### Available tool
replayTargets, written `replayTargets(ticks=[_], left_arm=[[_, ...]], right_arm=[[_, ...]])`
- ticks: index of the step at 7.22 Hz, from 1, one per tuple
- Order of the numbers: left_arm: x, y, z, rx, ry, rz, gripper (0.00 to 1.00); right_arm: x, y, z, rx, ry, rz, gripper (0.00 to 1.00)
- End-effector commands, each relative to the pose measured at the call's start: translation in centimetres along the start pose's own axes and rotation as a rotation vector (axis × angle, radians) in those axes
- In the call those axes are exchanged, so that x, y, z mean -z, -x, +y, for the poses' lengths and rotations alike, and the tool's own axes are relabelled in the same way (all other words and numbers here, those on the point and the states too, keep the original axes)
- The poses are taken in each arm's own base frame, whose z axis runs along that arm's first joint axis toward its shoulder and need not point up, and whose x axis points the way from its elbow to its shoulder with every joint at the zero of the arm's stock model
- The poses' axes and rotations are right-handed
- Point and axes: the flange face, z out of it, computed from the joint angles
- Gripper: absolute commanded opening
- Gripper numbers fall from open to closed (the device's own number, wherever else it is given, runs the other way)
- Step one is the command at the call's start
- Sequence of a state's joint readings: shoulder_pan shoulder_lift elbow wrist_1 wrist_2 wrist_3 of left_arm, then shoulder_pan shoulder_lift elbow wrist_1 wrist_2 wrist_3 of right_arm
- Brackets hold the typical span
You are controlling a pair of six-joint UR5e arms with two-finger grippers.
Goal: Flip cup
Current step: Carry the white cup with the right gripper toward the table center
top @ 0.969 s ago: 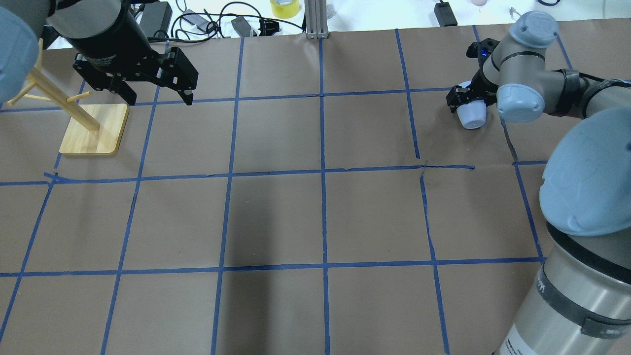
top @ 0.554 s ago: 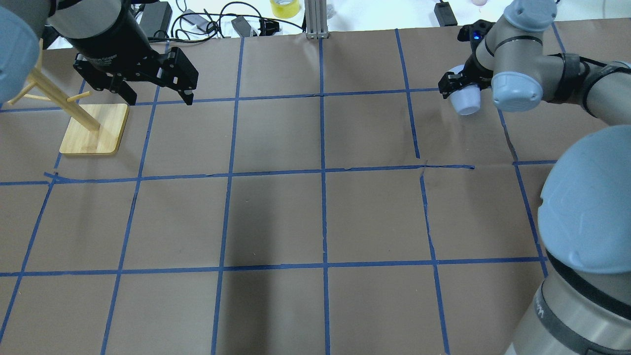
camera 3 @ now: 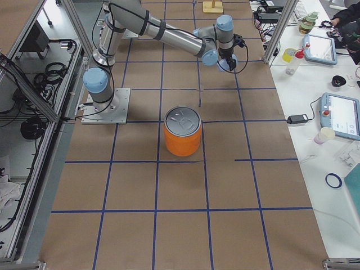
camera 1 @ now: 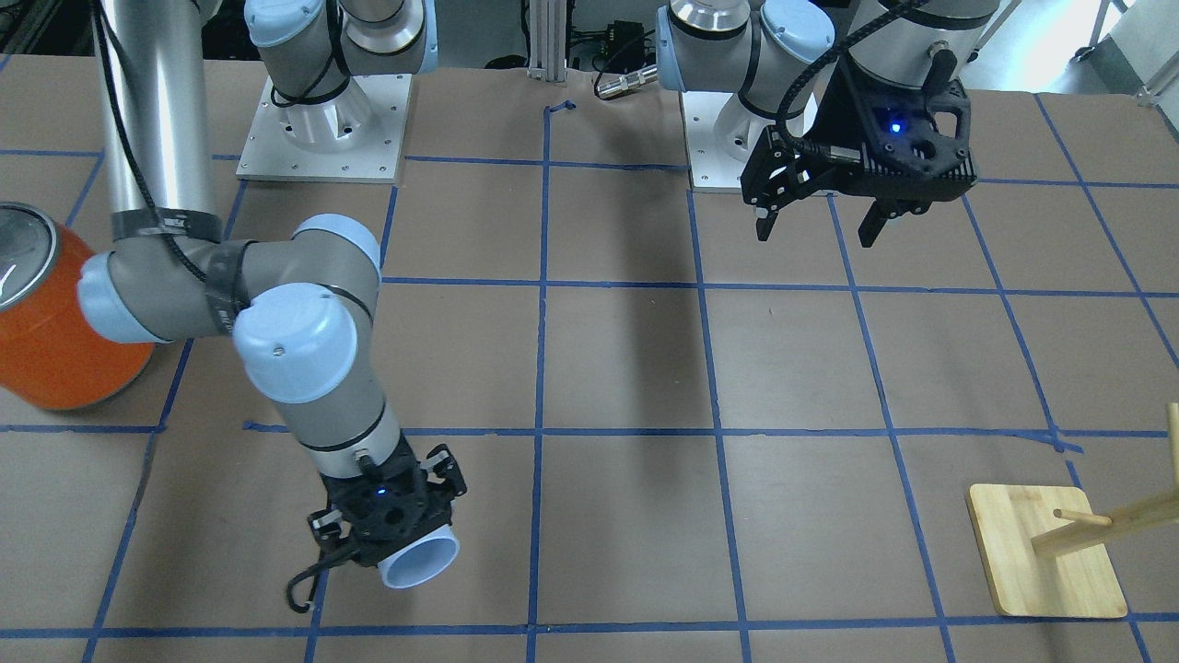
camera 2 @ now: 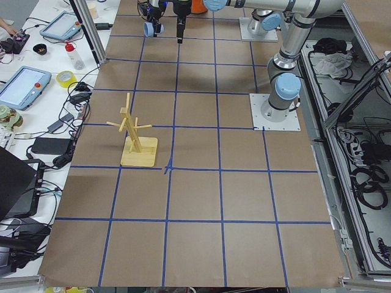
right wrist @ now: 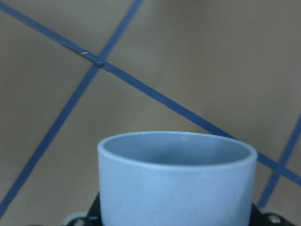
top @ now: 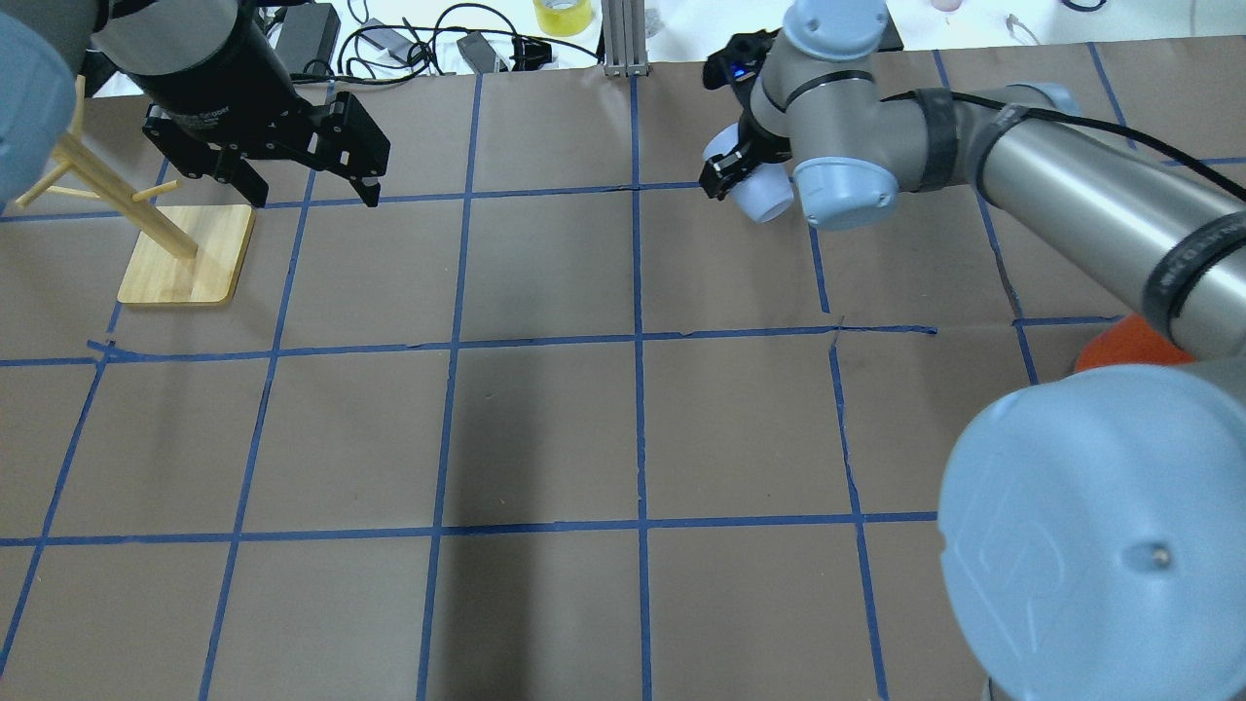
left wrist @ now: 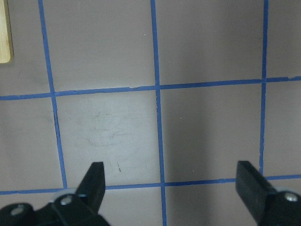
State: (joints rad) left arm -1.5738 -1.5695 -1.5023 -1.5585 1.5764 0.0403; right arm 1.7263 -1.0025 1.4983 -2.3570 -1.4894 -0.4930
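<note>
My right gripper (camera 1: 391,529) is clamped on the cup (camera 1: 422,560). It grips the cup's closed end, so the cup sits tilted with its open mouth pointing away from my wrist. Inside the mouth I see only the bare pale-blue wall. My left gripper (top: 313,195) hangs with its fingers spread wide over the brown paper. The orange can (camera 3: 183,140), with its silver top closed, stands well apart from my right hand, back beside my forearm.

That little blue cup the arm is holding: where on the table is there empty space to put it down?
The middle squares of the table are bare, from the wooden rack across to the orange can. Tighter spots: beside the rack, under the open left gripper, and around the can. The cup hangs over bare paper.
</note>
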Motion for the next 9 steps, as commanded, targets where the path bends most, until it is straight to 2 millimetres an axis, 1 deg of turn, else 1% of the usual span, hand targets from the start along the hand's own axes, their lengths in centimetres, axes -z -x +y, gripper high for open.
replayTargets(ticks=[1,2,3,4,5,6,7,8,9], left_arm=[[0.0,0.1,0.0,0.000,0.001,-0.002,1.00],[0.0,0.1,0.0,0.000,0.001,-0.002,1.00],[0.1,0.2,0.0,0.002,-0.001,-0.004,1.00],[0.2,0.2,0.0,0.002,-0.001,-0.004,1.00],[0.2,0.2,0.1,0.002,0.000,-0.005,1.00],[0.2,0.2,0.1,0.002,-0.001,-0.004,1.00],[0.2,0.2,0.1,0.002,-0.001,-0.004,1.00],[0.1,0.2,0.1,0.002,0.002,-0.004,1.00],[0.1,0.2,0.1,0.002,0.002,-0.002,1.00]], right_arm=[[-1.5,6.9,-3.4,0.341,-0.025,-0.039,0.37],[-2.7,10.8,-3.9,0.492,-0.024,-0.065,0.36],[-3.7,13.7,-4.3,0.666,-0.041,-0.071,0.36],[-4.4,15.1,-4.3,0.753,-0.056,-0.105,0.37],[-4.4,16.5,-4.3,0.783,-0.057,-0.112,0.37],[-4.4,19.3,-4.3,0.856,-0.061,-0.123,0.38],[-4.7,20.4,-3.9,0.892,-0.050,-0.128,0.39],[-5.3,20.6,-3.2,0.926,-0.037,-0.136,0.39],[-5.7,20.7,-2.6,0.927,-0.026,-0.145,0.45]])
